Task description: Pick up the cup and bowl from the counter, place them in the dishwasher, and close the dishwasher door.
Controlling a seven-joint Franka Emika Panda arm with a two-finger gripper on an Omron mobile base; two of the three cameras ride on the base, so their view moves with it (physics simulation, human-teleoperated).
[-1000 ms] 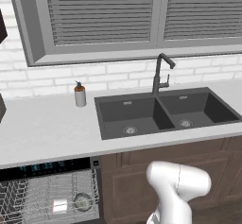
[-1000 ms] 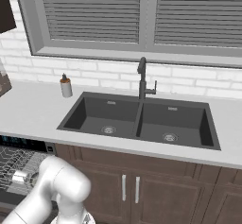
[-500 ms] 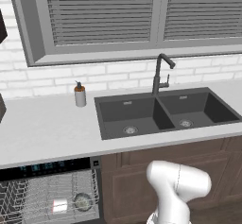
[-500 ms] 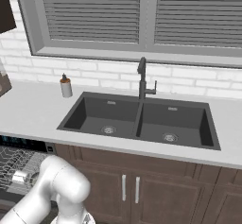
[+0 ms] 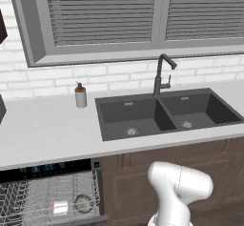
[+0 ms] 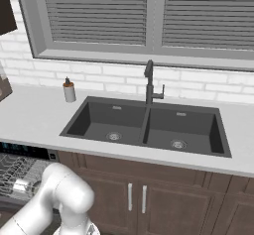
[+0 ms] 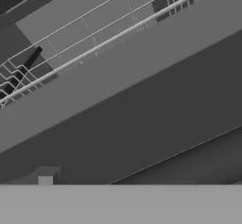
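Dishwasher door has swung partly up since earlier; cup [image 5: 60, 207] and bowl [image 5: 83, 203] sit in the dishwasher [image 5: 47, 196] rack. Gripper apparently fully open, empty. Risk: closing may snag the protruding rack.

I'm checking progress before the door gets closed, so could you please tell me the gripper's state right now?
Gripper: open, holding nothing, at the front of the dishwasher door.
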